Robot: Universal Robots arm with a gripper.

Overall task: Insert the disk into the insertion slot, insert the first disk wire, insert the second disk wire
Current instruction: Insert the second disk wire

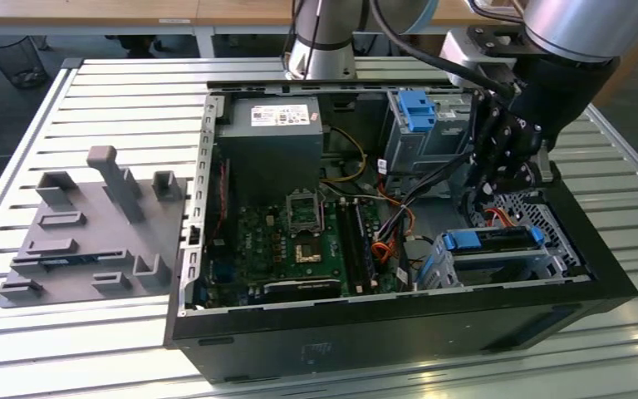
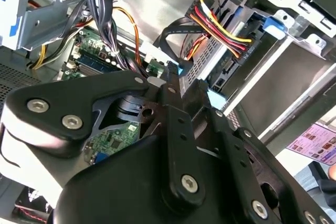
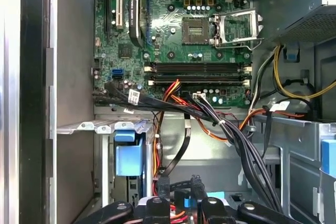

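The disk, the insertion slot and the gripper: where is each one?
the disk (image 1: 494, 238), exterior view, on its blue carrier frame.
the insertion slot (image 1: 485, 268), exterior view, on its ribbed metal side.
the gripper (image 2: 190, 83), second wrist view, between its fingertips.

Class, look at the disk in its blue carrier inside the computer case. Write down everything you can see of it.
The disk stands on edge, already seated in the insertion slot, a ribbed silver sheet-metal cage at the case's near corner on the exterior view's right. Its bright blue plastic carrier frame spans the top edge. In the second wrist view, a bundle of red, yellow and black wires ends in a black plug at its rear edge. The gripper hangs just above it.
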